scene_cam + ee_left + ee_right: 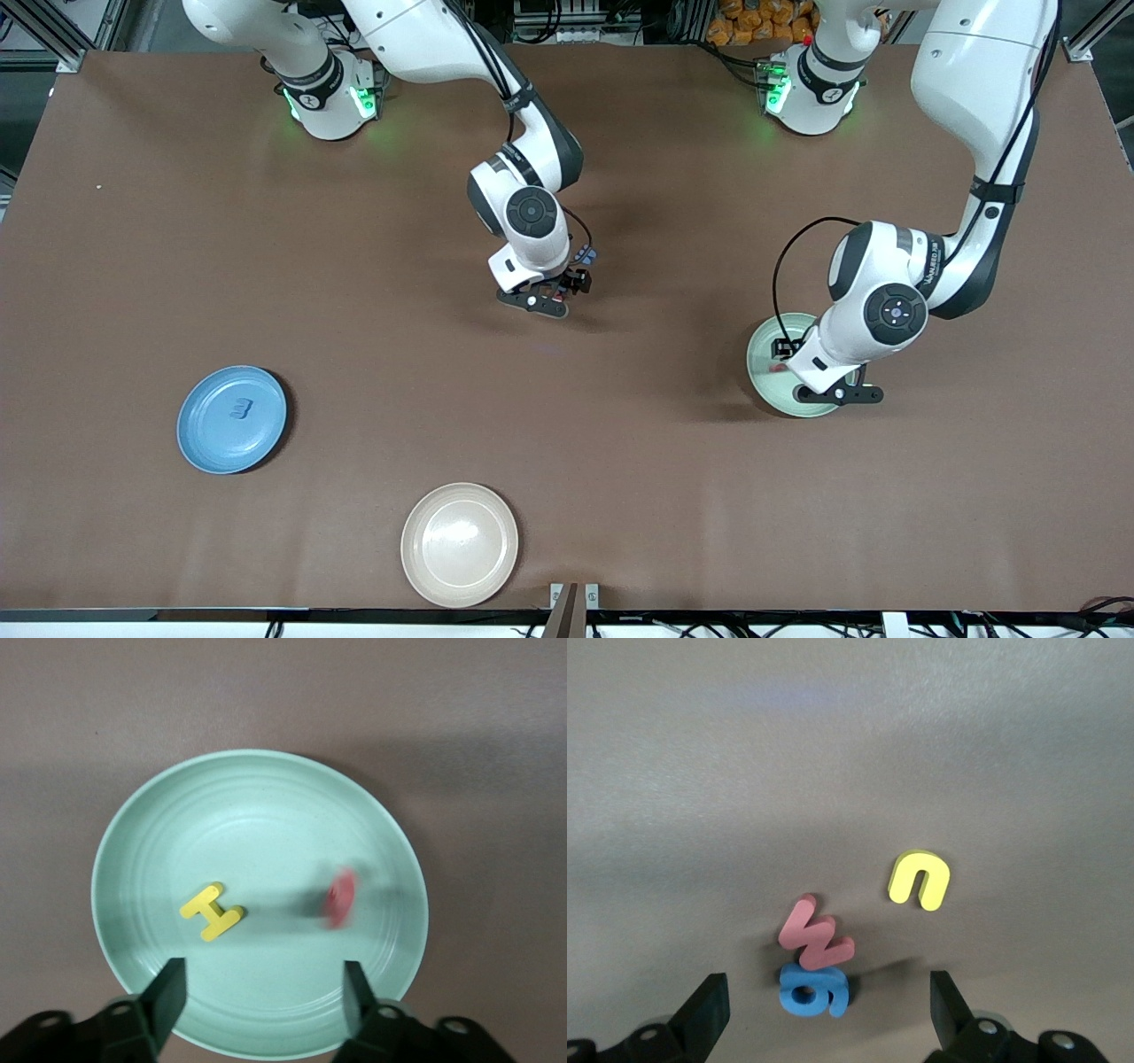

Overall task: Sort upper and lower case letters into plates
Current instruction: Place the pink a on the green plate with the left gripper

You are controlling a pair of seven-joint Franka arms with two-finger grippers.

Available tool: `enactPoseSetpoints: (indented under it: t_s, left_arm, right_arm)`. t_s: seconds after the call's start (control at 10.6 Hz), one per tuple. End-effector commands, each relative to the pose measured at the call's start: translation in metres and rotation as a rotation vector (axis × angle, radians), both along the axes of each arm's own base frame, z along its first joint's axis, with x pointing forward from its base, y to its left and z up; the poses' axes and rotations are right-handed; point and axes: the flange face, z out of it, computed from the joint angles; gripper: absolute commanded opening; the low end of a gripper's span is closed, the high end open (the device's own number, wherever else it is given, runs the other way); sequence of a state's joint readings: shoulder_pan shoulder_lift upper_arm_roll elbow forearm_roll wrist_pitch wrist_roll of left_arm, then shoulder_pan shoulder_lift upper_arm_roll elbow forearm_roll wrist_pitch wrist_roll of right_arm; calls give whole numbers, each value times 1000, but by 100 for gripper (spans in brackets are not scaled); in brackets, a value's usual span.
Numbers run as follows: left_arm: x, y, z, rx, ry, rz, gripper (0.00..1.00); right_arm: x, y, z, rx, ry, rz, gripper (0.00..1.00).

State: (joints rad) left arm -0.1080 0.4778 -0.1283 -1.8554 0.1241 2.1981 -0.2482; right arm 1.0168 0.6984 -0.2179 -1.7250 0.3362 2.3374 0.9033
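Your left gripper [263, 992] hangs over the pale green plate [142, 824], jaws apart, holding nothing; a yellow letter [212, 912] and a blurred red letter [340, 897] lie inside. Your right gripper [828, 1010] hovers spread above three letters [816, 941] on the table [833, 744].

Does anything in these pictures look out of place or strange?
Little stands out. In the green plate, the red letter is blurred beside the sharp yellow letter, as if just dropped from the open left pincer above.

I see a yellow chunky H [212, 912] lying flat in the pale green round plate [177, 806], a blurred red letter [339, 897] beside it. The blue round plate [202, 441] holds a blue letter [241, 408]. On the bench lie a pink-red W [815, 937] touching a blue letter [812, 993], and a yellow n [920, 880] near them.
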Motion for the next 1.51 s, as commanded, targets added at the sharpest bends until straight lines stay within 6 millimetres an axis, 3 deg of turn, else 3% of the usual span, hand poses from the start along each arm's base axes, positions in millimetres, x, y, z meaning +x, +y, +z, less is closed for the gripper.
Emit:
enactPoseSetpoints:
  t_s: [0.0, 0.75, 0.85, 0.94, 1.04, 1.13, 1.42]
  left_arm:
    - [-10, -7, 40, 20, -1, -60, 100]
    - [-24, -15, 151, 25, -96, -72, 100]
    - [-27, -14, 165, 26, -97, -68, 100]
    - [-30, -13, 177, 27, -91, -62, 100]
    - [-31, -12, 186, 26, -92, -58, 100]
    - [-33, -10, 193, 26, -92, -54, 100]
    - [-38, -11, 207, 25, -100, -54, 100]
  right_arm:
    - [-2, 1, -5, 8, 1, -40, 100]
    - [-8, 3, -10, 9, 30, -48, 100]
    - [-9, 2, -12, 5, 32, -45, 82]
    - [-13, 2, -14, 5, 37, -43, 32]
    - [-14, 2, -15, 9, 45, -50, 7]
    - [-14, 3, -14, 27, 59, -71, 0]
    - [-14, 6, -7, 44, 57, -69, 0]
